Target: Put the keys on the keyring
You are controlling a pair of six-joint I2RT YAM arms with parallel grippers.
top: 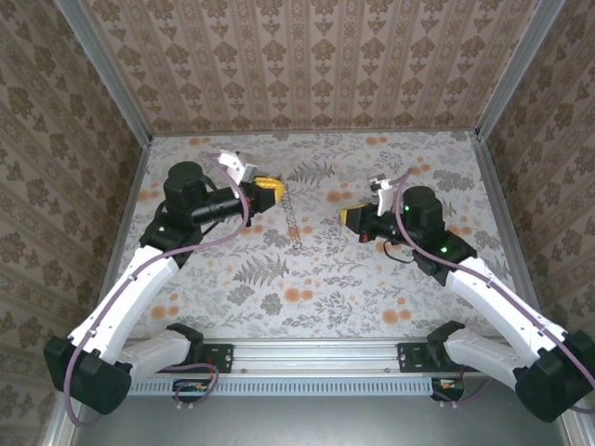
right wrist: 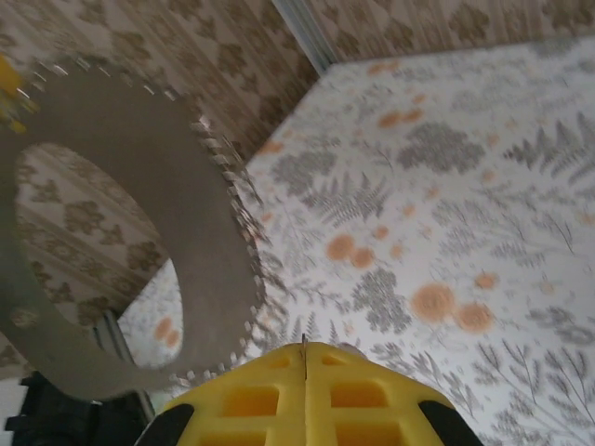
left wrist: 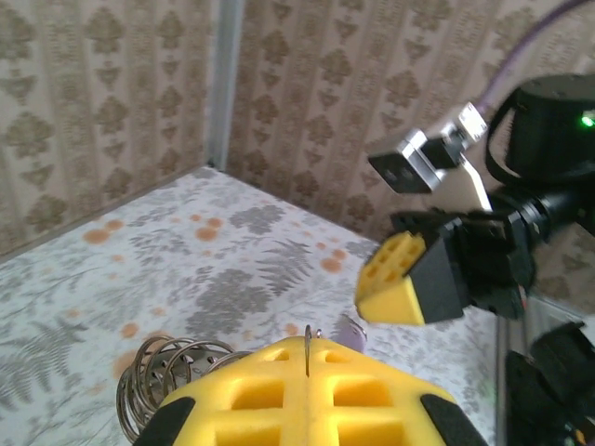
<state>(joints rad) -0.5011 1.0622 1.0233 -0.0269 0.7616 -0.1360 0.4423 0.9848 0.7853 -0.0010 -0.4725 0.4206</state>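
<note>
The right hand's [right wrist: 305, 401] yellow waffle-patterned pads sit nearest, pressed flat together with only a thin seam between them. Whether anything is pinched in that seam cannot be told. Just above and to the left of them hangs a blurred grey band with a saw-toothed outer edge, curving into an upright loop: the coiled wire keyring.

From above, the keyring reads as one jagged chain. Its long axis runs far-to-near over the floral-patterned table [top: 279, 297], nearer the left hand than the right. Its far end lies just beside the tip of the left hand [top: 270, 192], and its near end points toward the arm bases. Whether it rests on the table or hangs above it is unclear.

The left hand's [left wrist: 307, 401] yellow pads are likewise closed tight. Beside them on the left, thin wire turns of the keyring [left wrist: 163, 381] show low over the table. The right hand [left wrist: 395, 279] faces it, apart, with its fingers together.
</note>
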